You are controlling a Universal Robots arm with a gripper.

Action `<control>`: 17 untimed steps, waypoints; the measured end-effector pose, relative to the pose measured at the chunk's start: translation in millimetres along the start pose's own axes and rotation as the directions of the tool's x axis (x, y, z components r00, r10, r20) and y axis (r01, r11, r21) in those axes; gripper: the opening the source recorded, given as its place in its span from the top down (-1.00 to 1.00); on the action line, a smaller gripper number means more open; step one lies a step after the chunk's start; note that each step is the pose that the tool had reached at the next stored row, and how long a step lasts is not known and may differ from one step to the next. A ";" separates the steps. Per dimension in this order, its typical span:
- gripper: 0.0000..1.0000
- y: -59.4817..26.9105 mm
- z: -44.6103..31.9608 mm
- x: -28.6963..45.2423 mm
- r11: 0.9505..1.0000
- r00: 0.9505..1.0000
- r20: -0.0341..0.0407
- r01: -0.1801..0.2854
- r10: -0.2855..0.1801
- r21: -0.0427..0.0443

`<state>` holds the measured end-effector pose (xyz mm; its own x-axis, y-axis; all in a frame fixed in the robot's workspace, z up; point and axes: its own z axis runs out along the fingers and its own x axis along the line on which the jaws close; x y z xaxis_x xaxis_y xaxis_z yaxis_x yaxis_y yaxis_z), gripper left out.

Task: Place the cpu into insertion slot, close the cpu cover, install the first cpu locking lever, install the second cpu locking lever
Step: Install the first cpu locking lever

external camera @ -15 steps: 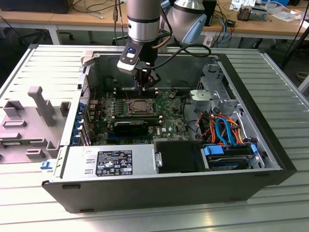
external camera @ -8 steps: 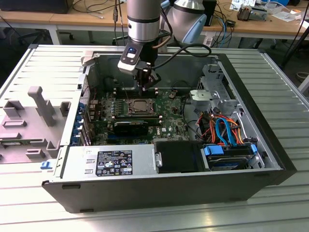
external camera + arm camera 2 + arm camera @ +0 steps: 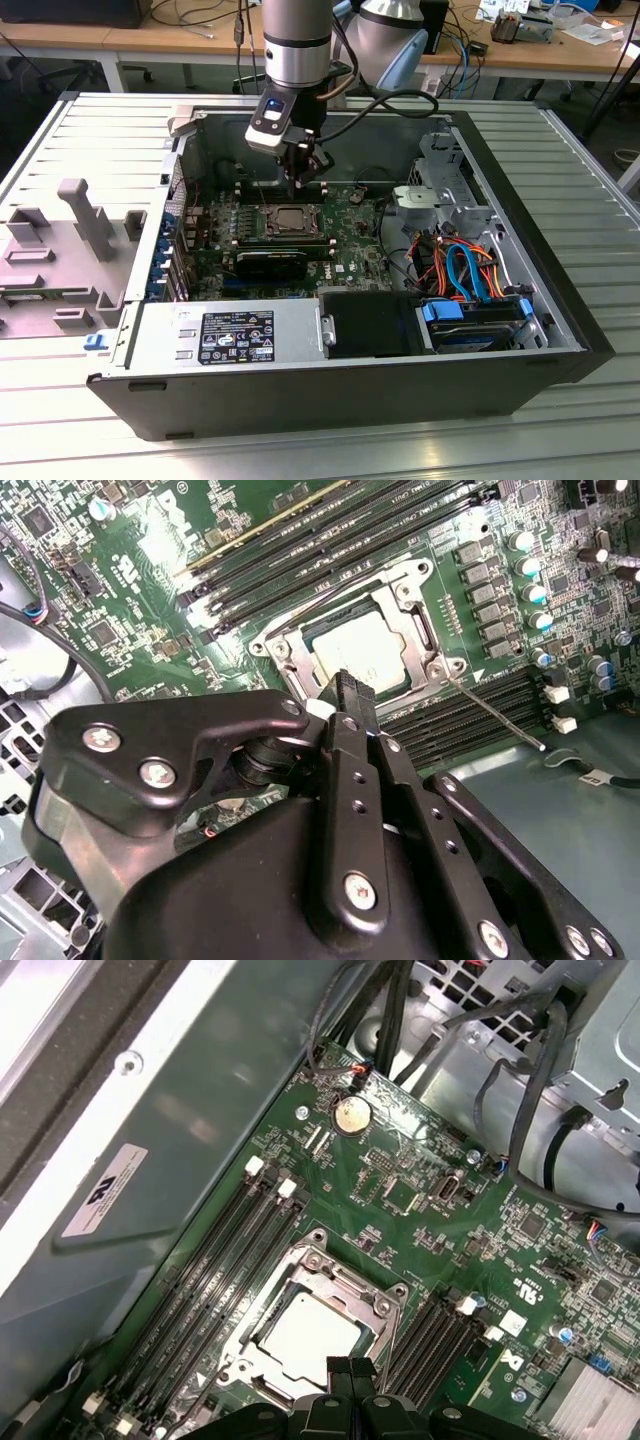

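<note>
A ribbed metal worktop (image 3: 575,170) takes up the middle of the room. Behind it, at twelve o'clock in the exterior view, stand wooden desks (image 3: 90,40) littered with cables. An open-sided computer case (image 3: 300,400) lies flat on the worktop. At nine o'clock from it, a grey moulded fixture (image 3: 70,240) rests on the ribs. The arm (image 3: 296,40) drops into the case from twelve o'clock.

Inside the case a green motherboard (image 3: 350,265) holds the centre, with a silver power supply (image 3: 225,335) at its six o'clock. Blue and orange cables (image 3: 465,275) bunch at four o'clock.

The claw (image 3: 303,180) hangs just above the board, closed tip to tip and gripping nothing. Just past its fingertips (image 3: 348,692) in the second wrist view, the cpu (image 3: 355,645) sits in the insertion slot (image 3: 322,630). The cpu cover (image 3: 395,585) lies flat around it. A thin locking lever (image 3: 495,715) slants away from one corner of the cover.
</note>
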<state>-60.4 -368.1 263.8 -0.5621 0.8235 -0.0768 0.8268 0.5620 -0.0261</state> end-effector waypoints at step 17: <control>0.79 0.0 0.0 0.0 0.999 0.999 0.001 0.043 -0.043 -0.004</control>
<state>-60.4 -368.1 263.8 -0.5968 0.7988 -0.0763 0.8020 0.5967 -0.0257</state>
